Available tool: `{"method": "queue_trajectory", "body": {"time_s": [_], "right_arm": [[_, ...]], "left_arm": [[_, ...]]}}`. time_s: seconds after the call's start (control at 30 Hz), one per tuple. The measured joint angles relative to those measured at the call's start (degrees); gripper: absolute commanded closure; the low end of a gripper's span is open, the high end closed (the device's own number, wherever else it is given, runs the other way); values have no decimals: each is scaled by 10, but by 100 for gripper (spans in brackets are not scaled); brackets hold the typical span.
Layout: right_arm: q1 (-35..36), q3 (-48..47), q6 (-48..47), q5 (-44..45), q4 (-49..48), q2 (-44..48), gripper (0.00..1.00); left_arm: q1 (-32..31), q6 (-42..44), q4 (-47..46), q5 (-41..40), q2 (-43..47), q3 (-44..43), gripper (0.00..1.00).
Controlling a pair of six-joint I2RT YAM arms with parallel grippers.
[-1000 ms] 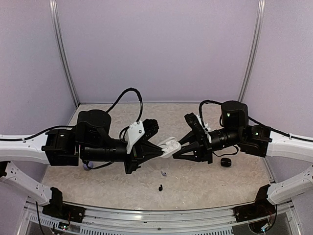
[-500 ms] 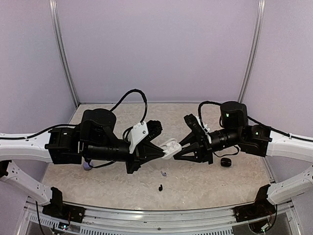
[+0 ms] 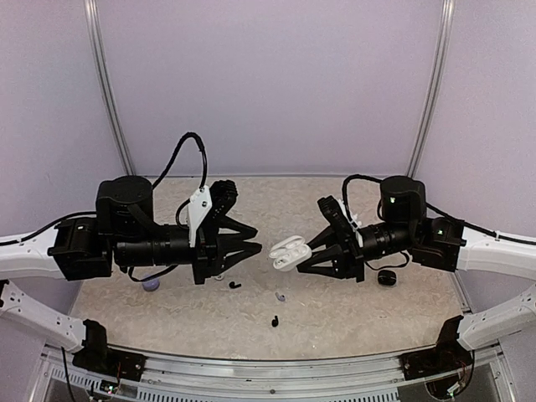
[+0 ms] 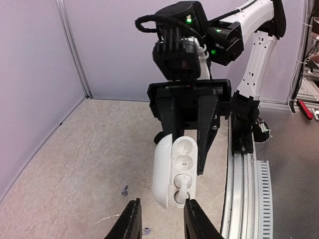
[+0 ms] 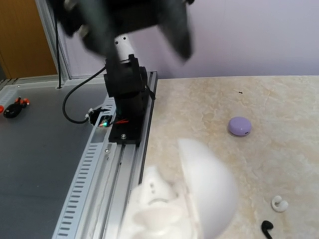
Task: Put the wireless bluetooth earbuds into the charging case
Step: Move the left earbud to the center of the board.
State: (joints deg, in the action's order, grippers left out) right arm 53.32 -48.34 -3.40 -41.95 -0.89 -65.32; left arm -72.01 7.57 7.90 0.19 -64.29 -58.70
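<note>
Light: soft, even and fairly bright in all three views, falling from above onto the speckled beige tabletop (image 3: 335, 310).
Shadows: faint grey patches with no hard edges under the two black arms.
Colour: the pale lilac walls (image 3: 268, 84) lend a cool violet cast.
Glare: a mild sheen on the aluminium corner posts (image 3: 107, 92); small green indicator lights (image 4: 189, 20) glow sharply.
Top view: sharp throughout; the posts lean and bow slightly towards the edges.
Left wrist view: crisp on the open white pebble-shaped plastic charging case (image 4: 172, 174).
Right wrist view: that case, close to the lens, is out of focus and near blown-out; the left arm (image 5: 124, 20) is smeared by motion blur; the small round lavender case (image 5: 239, 126) behind is fairly sharp.
</note>
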Motion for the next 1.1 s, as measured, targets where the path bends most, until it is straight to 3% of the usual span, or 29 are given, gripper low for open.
{"method": "queue_trajectory", "body": {"time_s": [0.23,0.47,0.83,1.1], "right_arm": [[-10,9,2,3,-9,4,100],[-20,14,7,2,-17,7,100],[-23,24,16,-3,-27,7,100],[-23,25,17,-4,-29,11,100]], "left_arm": [[98,-108,-54,-33,68,120,68],[178,-212,-43,-69,71,210,70],[213,-231,24,-66,-144,193,72],[234,-178,58,-62,-249,127,74]]}}
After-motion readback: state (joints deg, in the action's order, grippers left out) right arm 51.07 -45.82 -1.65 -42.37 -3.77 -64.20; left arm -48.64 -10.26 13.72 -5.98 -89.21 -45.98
